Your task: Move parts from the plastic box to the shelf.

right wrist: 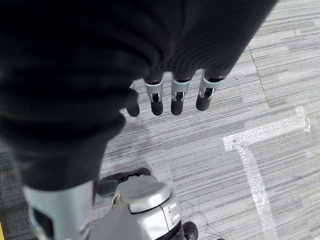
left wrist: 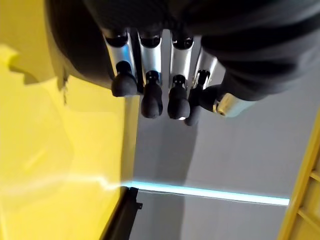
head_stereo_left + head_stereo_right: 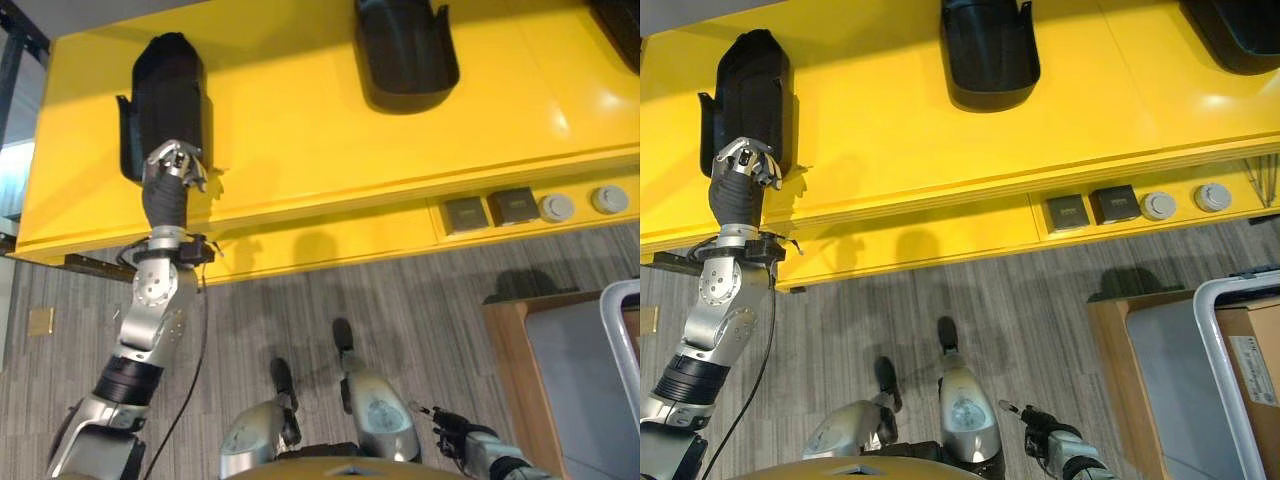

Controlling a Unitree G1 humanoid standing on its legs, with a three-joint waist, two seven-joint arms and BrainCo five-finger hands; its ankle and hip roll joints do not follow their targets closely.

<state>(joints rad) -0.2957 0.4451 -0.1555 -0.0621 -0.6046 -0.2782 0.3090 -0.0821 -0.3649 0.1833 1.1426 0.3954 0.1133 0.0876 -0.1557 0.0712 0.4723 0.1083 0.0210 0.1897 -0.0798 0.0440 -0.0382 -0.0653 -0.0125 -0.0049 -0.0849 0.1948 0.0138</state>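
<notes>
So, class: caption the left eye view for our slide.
Left hand at a black part on the yellow shelf; a second part lies further along.

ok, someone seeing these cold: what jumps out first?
The bright yellow shelf spans the top of the head views, with black parts on it: one at its left end, another near the middle. The left robot hand is raised against the left part's near end, fingers closed around it. The right robot hand hangs low over the grey floor.
</notes>
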